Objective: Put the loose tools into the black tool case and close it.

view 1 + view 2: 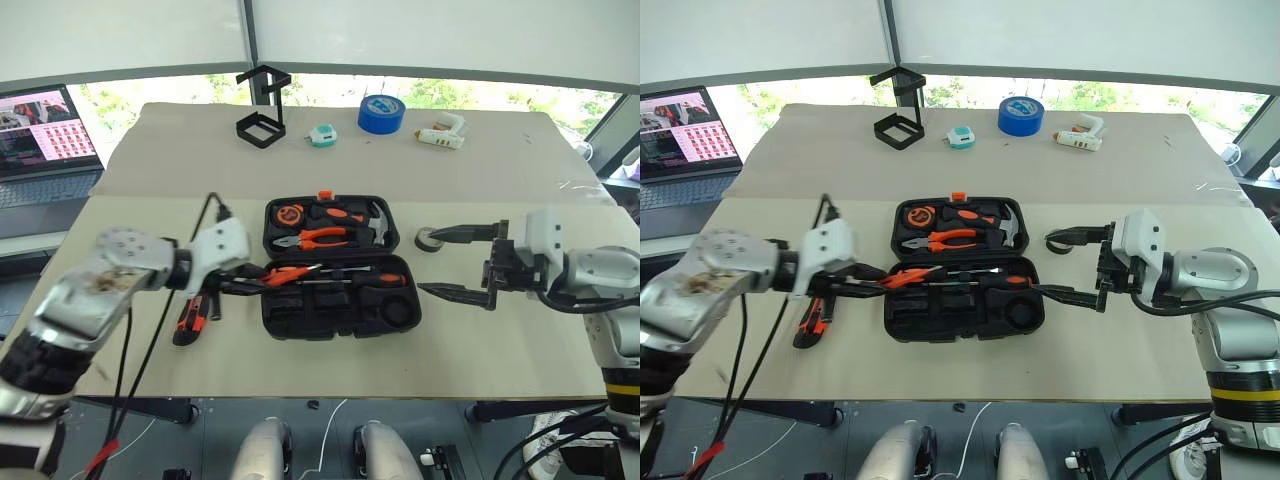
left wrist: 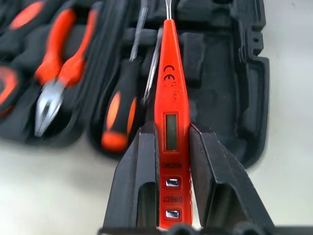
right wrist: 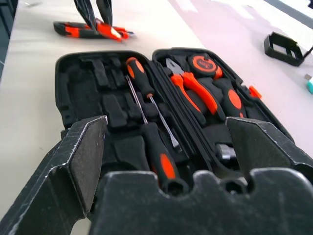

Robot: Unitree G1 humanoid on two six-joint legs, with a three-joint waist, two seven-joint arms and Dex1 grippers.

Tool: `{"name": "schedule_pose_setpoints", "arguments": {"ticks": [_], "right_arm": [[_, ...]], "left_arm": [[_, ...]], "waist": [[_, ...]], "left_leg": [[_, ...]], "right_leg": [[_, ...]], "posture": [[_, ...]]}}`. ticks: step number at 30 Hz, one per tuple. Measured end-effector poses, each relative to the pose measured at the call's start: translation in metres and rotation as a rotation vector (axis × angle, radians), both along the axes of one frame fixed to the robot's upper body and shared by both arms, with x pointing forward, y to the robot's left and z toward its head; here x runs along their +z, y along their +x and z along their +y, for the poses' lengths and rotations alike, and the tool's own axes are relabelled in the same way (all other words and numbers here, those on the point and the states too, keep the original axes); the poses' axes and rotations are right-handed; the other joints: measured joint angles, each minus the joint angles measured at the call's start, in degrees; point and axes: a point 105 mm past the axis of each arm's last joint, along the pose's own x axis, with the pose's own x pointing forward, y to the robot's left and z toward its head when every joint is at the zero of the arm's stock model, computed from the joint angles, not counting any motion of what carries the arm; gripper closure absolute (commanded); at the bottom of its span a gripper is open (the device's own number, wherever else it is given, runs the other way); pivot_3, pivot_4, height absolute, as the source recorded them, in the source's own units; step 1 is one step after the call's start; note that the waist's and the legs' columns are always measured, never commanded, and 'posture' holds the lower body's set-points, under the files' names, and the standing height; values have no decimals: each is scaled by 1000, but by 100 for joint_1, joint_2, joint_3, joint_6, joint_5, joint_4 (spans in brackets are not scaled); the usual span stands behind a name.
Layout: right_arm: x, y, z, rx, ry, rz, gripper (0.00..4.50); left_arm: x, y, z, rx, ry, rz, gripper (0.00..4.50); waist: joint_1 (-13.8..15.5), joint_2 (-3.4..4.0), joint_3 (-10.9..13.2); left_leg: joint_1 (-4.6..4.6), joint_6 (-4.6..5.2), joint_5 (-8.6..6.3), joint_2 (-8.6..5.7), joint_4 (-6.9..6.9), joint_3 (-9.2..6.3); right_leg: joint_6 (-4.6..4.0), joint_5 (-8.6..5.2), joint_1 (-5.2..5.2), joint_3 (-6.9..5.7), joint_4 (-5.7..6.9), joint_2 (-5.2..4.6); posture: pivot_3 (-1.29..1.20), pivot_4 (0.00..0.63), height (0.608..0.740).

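The black tool case (image 1: 300, 318) lies open in the middle of the table, with pliers (image 1: 320, 237) and other tools in its far half. Two screwdrivers (image 3: 139, 72) (image 3: 160, 159) lie in its near half. My left gripper (image 2: 171, 147) is shut on the slim orange tester pen (image 2: 170, 93) and holds it over the case's left end, tip toward the slots. The utility knife (image 1: 190, 322) lies on the table left of the case. A small dark tape roll (image 1: 430, 240) sits right of the case. Beside it my right gripper (image 1: 440, 263) hangs open, holding nothing.
Along the far side of the table stand a black wire-frame stand (image 1: 262, 110), a teal tape measure (image 1: 322, 135), a big blue tape roll (image 1: 381, 114) and a white glue gun (image 1: 442, 133). A laptop (image 1: 45, 140) sits at the far left. The table's front edge (image 1: 330, 395) runs close below the case.
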Motion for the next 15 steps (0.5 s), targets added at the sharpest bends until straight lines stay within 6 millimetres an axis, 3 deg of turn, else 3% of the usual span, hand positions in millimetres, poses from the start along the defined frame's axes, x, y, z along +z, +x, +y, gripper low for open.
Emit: {"name": "schedule_pose_setpoints", "arguments": {"ticks": [4, 8, 15], "right_arm": [[-8, -4, -1, -10, 0, 22, 0], [-6, -5, 1, -8, 0, 11, 0], [-6, -4, 3, -19, 23, 7, 0]], "left_arm": [[-15, 3, -16, -45, 77, 16, 4092], [-27, 6, -20, -40, 153, 19, 4092], [-26, 13, -26, -8, 184, 7, 4092]], "waist": [[-31, 0, 0], [-24, 0, 0], [-3, 0, 0]], "left_leg": [[-3, 7, -4, 2, 11, -8], [-2, 8, -4, 2, 14, -15], [-2, 12, -7, 1, 21, -25]], "right_leg": [[7, 4, -2, 11, -3, 2], [9, 4, -1, 11, 1, 3], [15, 8, 3, 12, 2, 3]], "posture": [[0, 150, 740], [0, 150, 740], [0, 150, 740]]}}
